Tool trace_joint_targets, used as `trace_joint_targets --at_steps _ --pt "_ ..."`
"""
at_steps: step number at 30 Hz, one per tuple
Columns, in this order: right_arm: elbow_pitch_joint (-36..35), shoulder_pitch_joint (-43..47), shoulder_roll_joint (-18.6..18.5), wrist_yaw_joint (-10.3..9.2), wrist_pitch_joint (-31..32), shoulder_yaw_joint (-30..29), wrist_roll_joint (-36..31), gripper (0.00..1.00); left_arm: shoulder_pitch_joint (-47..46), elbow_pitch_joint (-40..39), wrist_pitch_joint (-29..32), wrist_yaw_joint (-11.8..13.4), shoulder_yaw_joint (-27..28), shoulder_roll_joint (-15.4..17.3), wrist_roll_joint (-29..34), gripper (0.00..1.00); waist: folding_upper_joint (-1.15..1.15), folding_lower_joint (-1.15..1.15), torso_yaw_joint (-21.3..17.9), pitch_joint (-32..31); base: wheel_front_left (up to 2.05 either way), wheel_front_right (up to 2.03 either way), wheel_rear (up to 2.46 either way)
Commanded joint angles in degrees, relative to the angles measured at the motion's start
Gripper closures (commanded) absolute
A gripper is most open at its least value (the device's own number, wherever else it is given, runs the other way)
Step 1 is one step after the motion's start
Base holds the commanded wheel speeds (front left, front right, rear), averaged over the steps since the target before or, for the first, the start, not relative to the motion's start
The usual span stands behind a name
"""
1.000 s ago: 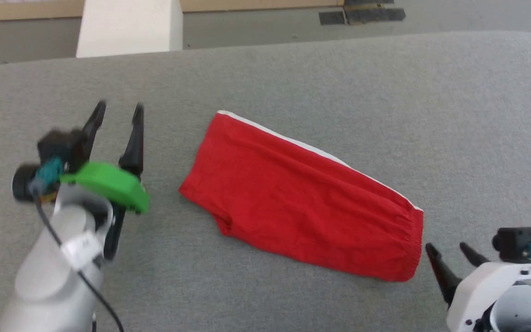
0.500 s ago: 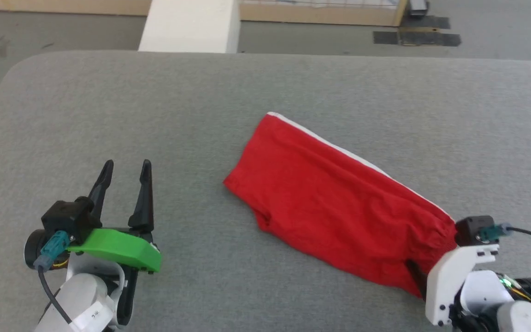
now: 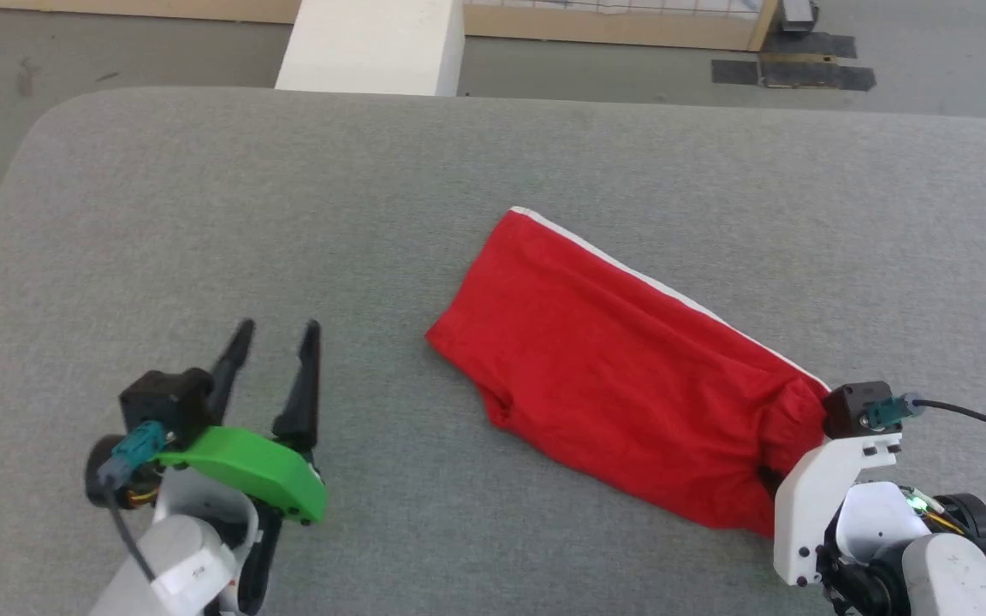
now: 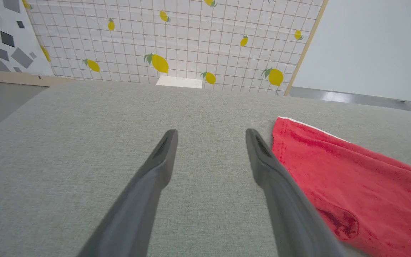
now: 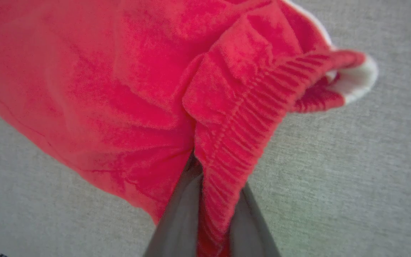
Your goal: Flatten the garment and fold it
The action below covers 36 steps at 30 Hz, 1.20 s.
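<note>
Two claws we see: the left claw (image 3: pixel 279 329), lower left, stands open; the right claw (image 5: pixel 211 192), lower right, grips the gathered edge of the garment (image 3: pixel 621 376).

On table (image 3: pixel 202 214), garment (image 3: pixel 630 393) — left gripper (image 3: pixel 279 329) leftward, right gripper (image 3: pixel 769 476) at its near-right end

— What is different from a second ago?
— The right gripper (image 3: pixel 767 476); it hung spread, just off the garment (image 3: pixel 621 385), and now its fingers (image 5: pixel 180 221) are closed on the waistband (image 5: pixel 241 117); that end lay flat then and is puckered and raised now.
— And the left gripper (image 3: pixel 277 329)?
— Drawn back toward the near edge of the bench (image 3: pixel 202 214); the head camera has swung too, so the whole scene sits shifted.
</note>
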Motion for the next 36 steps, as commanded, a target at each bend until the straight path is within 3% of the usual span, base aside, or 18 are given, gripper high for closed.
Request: trace_joint_targets --at_steps 1,9,17,23,24,25,26,27,31,36 --pt "0.45 0.25 0.10 -0.08 -0.16 -0.04 0.48 1.00 0.12 0.34 1.83 -0.55 -0.50 -0.56 -1.44 0.00 0.00 0.00 -1.02 -0.06 0.00 0.00 0.00" --pt "-1.63 -2.07 0.10 -0.08 -0.90 0.68 1.98 1.00 -10.71 7.88 18.91 -0.58 -3.56 -3.75 -6.53 0.00 0.00 0.00 -4.87 1.35 0.00 0.00 0.00" --pt "-1.08 -4.04 0.10 -0.08 -1.46 2.77 3.06 1.00 -21.79 18.80 38.90 0.38 -9.39 -4.60 -6.47 0.00 0.00 0.00 -8.20 3.54 0.00 0.00 0.00" --pt "-0.21 -4.26 0.10 -0.08 -2.22 2.84 3.33 1.00 -23.10 22.17 46.40 -1.22 -13.55 -4.66 -5.92 0.00 0.00 0.00 -9.37 4.33 0.00 0.00 0.00" --pt "-0.11 -4.21 0.10 -0.08 -2.31 2.81 3.35 1.00 -22.87 22.42 46.74 -1.67 -13.98 -4.91 -6.08 0.06 0.00 0.00 -9.41 4.36 0.00 0.00 0.00" --pt "0.02 -4.13 0.10 -0.08 -2.42 2.79 3.38 1.00 -22.47 22.73 47.07 -2.28 -14.50 -5.20 -6.30 0.63 0.00 0.00 -9.45 4.34 0.00 0.00 0.00" --pt "0.11 -4.07 0.10 -0.08 -2.49 2.75 3.39 1.00 -22.18 22.92 47.13 -2.75 -14.87 -5.36 -6.40 0.88 0.00 0.00 -9.44 4.31 0.00 0.00 0.00" --pt "0.20 -4.00 0.10 -0.08 -2.55 2.64 3.39 1.00 -21.72 23.26 47.24 -3.19 -15.01 -5.65 -6.88 1.00 0.00 0.00 -9.35 4.28 0.00 0.00 0.00" --pt "0.33 -3.85 0.10 -0.08 -2.72 2.20 3.29 1.00 -20.83 23.99 45.34 -4.25 -13.92 -6.25 -8.65 1.00 0.00 0.00 -8.70 3.50 0.00 0.00 0.00" --pt "0.16 -3.68 0.10 -0.08 -2.60 2.05 3.53 1.00 -20.39 23.02 39.44 -4.10 -8.31 -6.77 -12.77 1.00 0.00 0.00 -7.40 1.28 0.00 0.00 0.00"
